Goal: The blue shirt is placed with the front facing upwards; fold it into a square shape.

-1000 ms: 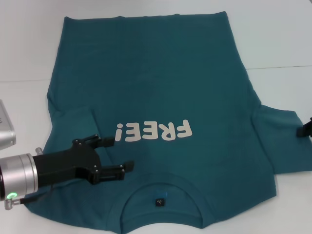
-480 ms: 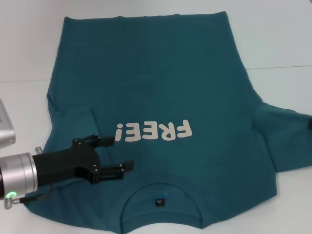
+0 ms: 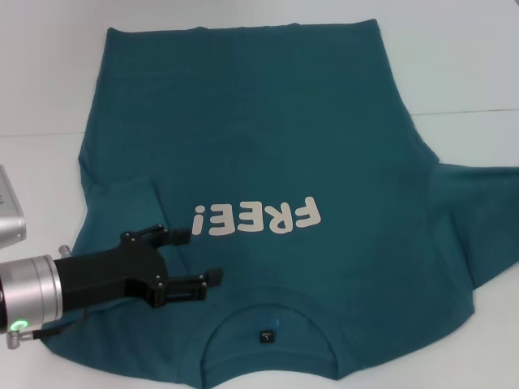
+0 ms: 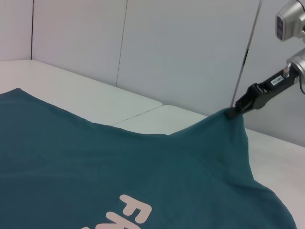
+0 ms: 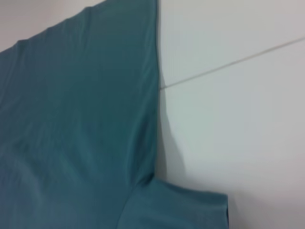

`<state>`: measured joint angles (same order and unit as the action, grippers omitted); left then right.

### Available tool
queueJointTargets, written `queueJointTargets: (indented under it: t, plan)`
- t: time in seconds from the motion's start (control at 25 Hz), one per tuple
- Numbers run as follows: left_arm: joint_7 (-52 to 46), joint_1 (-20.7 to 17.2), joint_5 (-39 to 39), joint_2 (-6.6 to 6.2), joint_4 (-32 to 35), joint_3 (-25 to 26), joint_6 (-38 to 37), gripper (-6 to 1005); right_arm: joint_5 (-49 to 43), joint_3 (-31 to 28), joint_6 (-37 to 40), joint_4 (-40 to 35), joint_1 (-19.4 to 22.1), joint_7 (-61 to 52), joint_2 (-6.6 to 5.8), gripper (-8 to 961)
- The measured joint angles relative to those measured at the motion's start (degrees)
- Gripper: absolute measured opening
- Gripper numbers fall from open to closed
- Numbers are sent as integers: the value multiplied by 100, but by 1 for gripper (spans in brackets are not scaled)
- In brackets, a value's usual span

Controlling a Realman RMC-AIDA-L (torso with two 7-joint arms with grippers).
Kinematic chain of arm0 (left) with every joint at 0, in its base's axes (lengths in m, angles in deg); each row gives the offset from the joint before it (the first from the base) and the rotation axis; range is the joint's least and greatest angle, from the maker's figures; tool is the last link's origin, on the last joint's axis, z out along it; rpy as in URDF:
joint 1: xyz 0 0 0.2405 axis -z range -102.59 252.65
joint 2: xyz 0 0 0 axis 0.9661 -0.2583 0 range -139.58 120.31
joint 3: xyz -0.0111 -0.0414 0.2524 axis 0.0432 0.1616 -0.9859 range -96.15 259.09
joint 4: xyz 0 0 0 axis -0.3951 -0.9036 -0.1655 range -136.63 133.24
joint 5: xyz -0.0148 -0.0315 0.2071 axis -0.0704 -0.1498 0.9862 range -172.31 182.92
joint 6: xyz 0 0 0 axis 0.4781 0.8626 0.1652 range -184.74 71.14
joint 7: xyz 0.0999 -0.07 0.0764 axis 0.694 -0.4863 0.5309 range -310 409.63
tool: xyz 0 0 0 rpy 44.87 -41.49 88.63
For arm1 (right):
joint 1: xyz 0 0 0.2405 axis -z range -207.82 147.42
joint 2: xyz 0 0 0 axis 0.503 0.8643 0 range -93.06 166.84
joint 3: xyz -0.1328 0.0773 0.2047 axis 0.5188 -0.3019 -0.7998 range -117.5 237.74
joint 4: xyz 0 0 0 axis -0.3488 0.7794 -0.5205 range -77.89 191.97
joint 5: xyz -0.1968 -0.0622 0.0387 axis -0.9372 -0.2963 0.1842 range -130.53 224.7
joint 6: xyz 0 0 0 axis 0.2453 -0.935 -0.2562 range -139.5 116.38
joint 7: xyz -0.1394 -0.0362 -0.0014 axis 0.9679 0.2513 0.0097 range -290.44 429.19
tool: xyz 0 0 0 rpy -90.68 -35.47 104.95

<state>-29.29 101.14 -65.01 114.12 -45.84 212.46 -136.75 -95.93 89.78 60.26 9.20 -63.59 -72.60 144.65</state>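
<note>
Head view: one blue shirt [image 3: 268,154] lies front-up on the white table [image 3: 470,65], collar nearest the robot; the left gripper [image 3: 188,255] hovers with fingers spread over the shoulder, the "FREE!" lettering [image 3: 255,219] just beyond its tips. It grasps nothing (likely waiting its turn).
Left wrist view: the right gripper [image 4: 234,111] is clenched on the far sleeve, lifting it into a peak, probably to fold it inward.
Right wrist view: shirt edge on the table and sleeve below, lifted off it; own fingers unseen.
Count: one shirt, two grippers.
</note>
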Motion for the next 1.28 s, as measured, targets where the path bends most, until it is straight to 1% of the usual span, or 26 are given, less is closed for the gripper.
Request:
queueJointTargets:
  t: [0.32, 0.56, 0.8, 0.88, 1.12, 1.28]
  plan:
    - [0, -18, -4, -1, -39, 29, -42, 918, -24, 54, 293, -270, -93, 5, -18, 73]
    - [0, -27, -5, -3, -61, 40, -159, 918, -316, 68, 550, -571, -228, 1, -36, 87]
    - [0, -49, -9, -7, -69, 56, -177, 918, -369, 92, 793, -640, -389, 0, -36, 100]
    - [0, -54, -9, -8, -69, 58, -184, 918, -373, 195, 948, -682, -459, 3, -27, 105]
    - [0, -51, -8, -10, -70, 58, -201, 918, -749, 689, 1395, -973, -762, -62, 77, 119]
    - [0, -40, -5, -17, -83, 59, -204, 918, -1005, 860, 1657, -980, -1091, -80, 200, 128]
